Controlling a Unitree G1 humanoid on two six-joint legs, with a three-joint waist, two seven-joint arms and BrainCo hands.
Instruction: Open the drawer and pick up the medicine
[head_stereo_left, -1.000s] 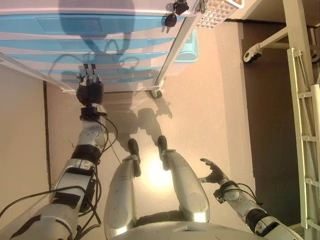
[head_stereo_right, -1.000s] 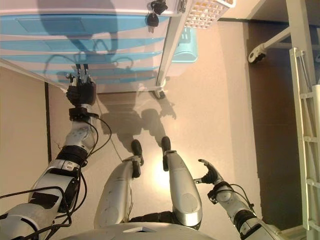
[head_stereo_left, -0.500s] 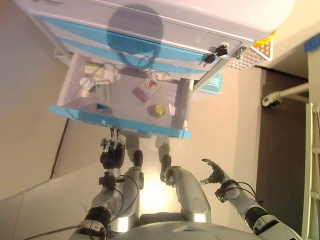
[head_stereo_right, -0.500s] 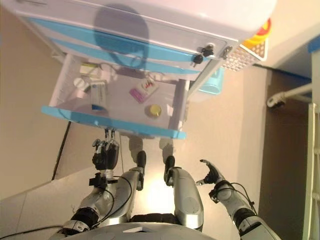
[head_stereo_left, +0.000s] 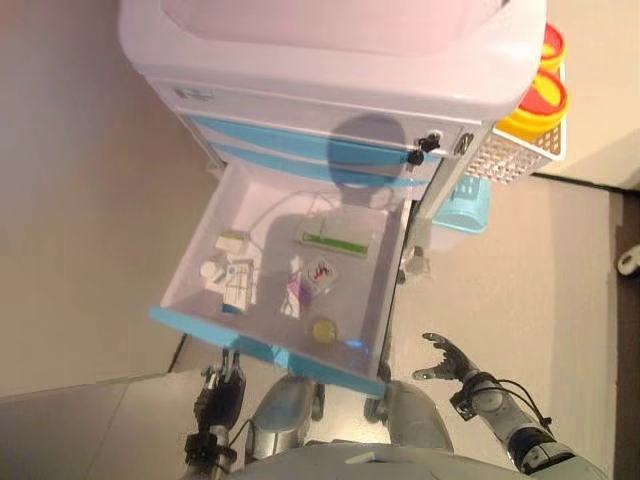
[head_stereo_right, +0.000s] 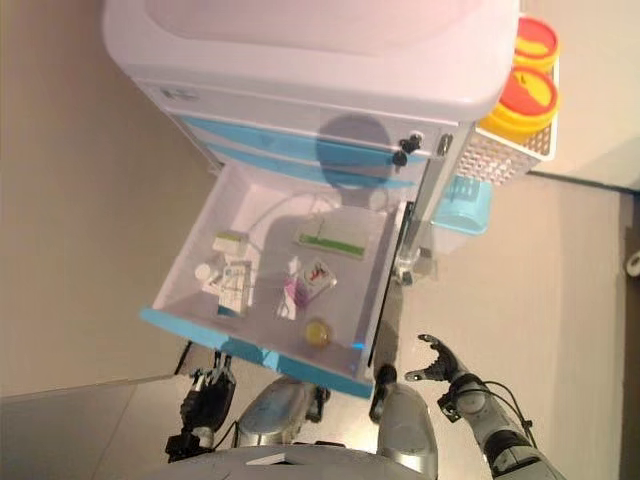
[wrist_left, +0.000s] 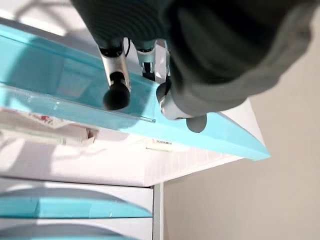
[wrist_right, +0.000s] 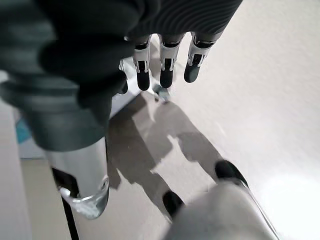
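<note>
The white cart's drawer (head_stereo_left: 270, 350) with a blue front stands pulled out. Inside lie a white box with a green stripe (head_stereo_left: 337, 238), a pink and white sachet (head_stereo_left: 318, 274), a small yellow round jar (head_stereo_left: 323, 330), a white box (head_stereo_left: 237, 285) and a small white bottle (head_stereo_left: 208, 270). My left hand (head_stereo_left: 222, 385) is just below the blue front, fingers (wrist_left: 116, 97) straight against its lower edge, pulling the drawer open. My right hand (head_stereo_left: 447, 358) is open and empty, low at the right above the floor, apart from the cart.
A white basket (head_stereo_left: 515, 160) with red-and-yellow lidded tubs (head_stereo_left: 545, 95) hangs on the cart's right side, a light blue bin (head_stereo_left: 465, 205) below it. Keys (head_stereo_left: 425, 148) hang in the lock above the drawer. A cart wheel (head_stereo_left: 412, 265) stands by the drawer's right side.
A second ago the drawers were shut with my left hand at one front; now that drawer is pulled out. The whole view has shifted, showing the cart's top. The right hand moved too.
</note>
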